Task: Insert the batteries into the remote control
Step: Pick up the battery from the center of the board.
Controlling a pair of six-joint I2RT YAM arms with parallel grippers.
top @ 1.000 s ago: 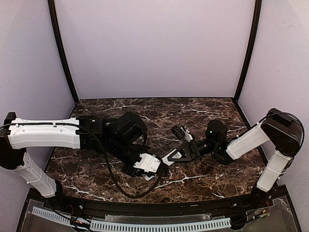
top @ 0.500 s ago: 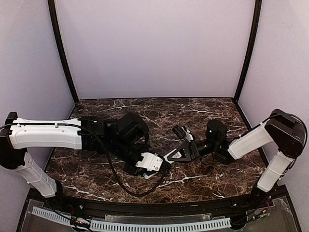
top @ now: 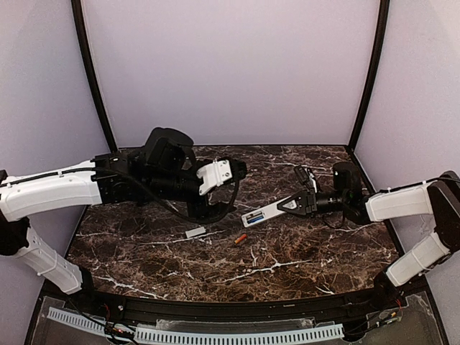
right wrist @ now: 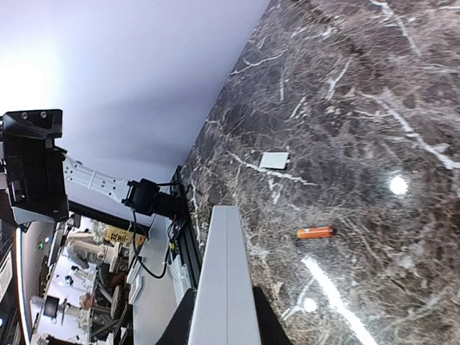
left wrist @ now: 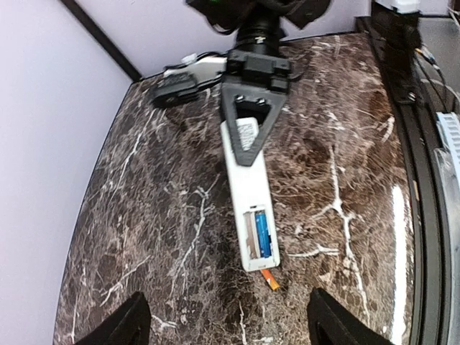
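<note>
My right gripper is shut on one end of the white remote control, which points left with its open battery bay facing up. The blue battery sits in that bay beside a vacant slot. On the marble, just off the remote's free end, lies the orange battery. My left gripper hangs open and holds nothing, raised behind and left of the remote; its fingertips frame the bottom of the left wrist view. In the right wrist view the remote shows edge-on between the jaws.
A small white cover piece lies flat on the marble table, left of the orange battery. Purple walls close in the back and both sides. A black rail runs along the near edge.
My left gripper has opened and lifted up and back from the remote's end. The orange battery and the cover now show on the table. The right arm has drawn the remote rightward.
</note>
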